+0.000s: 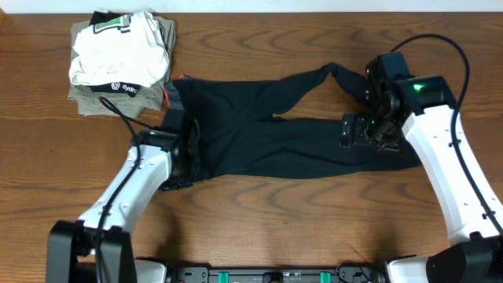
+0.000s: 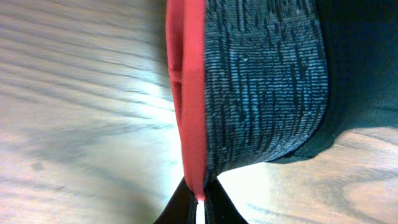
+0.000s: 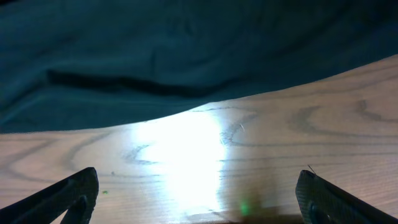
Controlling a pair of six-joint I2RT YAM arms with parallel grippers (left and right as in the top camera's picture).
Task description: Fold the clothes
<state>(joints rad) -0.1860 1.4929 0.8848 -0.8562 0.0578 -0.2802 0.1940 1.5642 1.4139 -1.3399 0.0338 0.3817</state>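
Looking at this one, I'd say the fold has barely got going. The black pants [image 1: 259,134] lie stretched full length across the middle of the table [image 1: 299,236]. The waist end is on the left and both legs run off to the right. The far leg splays away from the near one, so a thin wedge of wood shows between them. I can't see a crease or a doubled-over layer anywhere, so every fold is left to do. Up in the far left corner sits a stack of folded garments [image 1: 118,63] with a white one on top, and the waist end of the pants lies just beside it.

The left gripper [image 2: 200,198] is pinched closed right on the edge of the waistband [image 2: 261,81]. The red lining [image 2: 189,93] is caught between its fingertips and the grey knit stands up behind it, so that end looks secured. The right gripper [image 3: 198,183] is spread wide with nothing in it. It hangs well above bare wood at the edge of the cloth, out on the right by the leg ends.

My guess is it has to grab the leg ends before anything gets carried toward the waist. The legs could do with lining up first too, or the fold comes out lopsided.
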